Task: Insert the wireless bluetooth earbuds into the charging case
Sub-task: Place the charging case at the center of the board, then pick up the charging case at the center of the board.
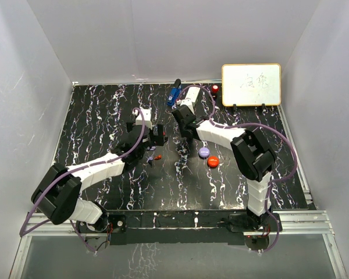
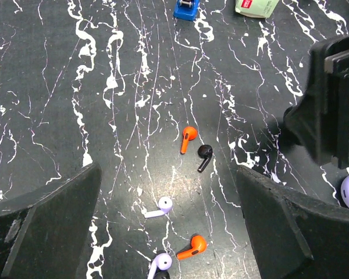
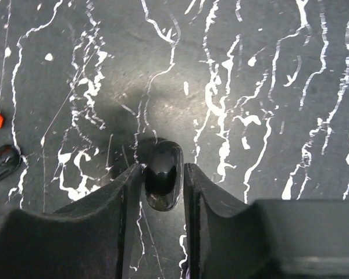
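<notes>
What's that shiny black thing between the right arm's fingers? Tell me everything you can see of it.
The black thing is a small, smooth, rounded lump, longer than it is wide, like a glossy plastic pebble with light glinting on it. It sits lengthwise between the right arm's fingers, which hug both its sides and seem to touch it. The black marbled table lies beneath, shadowed around it. Whether it rests there is unclear. No seam, lid or marking shows.
</notes>
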Motion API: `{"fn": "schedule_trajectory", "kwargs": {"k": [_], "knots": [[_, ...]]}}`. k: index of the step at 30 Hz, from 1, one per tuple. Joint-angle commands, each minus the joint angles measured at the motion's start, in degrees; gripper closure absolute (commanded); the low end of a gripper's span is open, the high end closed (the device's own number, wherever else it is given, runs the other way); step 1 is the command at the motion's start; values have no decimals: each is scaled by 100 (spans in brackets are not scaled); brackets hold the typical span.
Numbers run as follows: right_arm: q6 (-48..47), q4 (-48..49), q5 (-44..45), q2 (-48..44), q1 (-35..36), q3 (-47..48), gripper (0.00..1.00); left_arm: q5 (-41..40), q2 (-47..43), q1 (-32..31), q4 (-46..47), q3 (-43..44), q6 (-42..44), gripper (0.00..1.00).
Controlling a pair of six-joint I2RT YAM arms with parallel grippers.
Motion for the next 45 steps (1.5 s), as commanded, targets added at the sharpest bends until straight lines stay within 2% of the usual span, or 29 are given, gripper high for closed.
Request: {"fn": "schedule_trajectory", "kwargs": {"k": [1,5,12,18,24,30,37,42,45], "knots": [[164,263,-727,-149,16,121,61,196,-313,143,-131,-27,-212,1],[176,418,-1091,-242,18,65,46,297,-292,211,-164,-13,-272,2],[429,577,-1550,-525,-68,-97,40,445,-275,251,-182,21,-310,2],[542,846,-2634,-786,-705,-433,39,1162,-106,374,-147,124,-548,5],[151,957,-2862,-801,-847,-674,32,2102,326,534,-182,418,-878,8],[-262,1360,-3335,-809,-875,-976,28,2590,573,643,-230,667,-1136,8],[-438,1602,-3334,-656,-869,-1113,28,3357,782,1020,-389,1030,-1574,6],[-500,1694,-3248,-430,-820,-1063,28,4035,857,1384,-255,1027,-1986,10],[-544,1695,-3164,-287,-748,-1009,29,4159,842,1486,-253,999,-2036,11]]}}
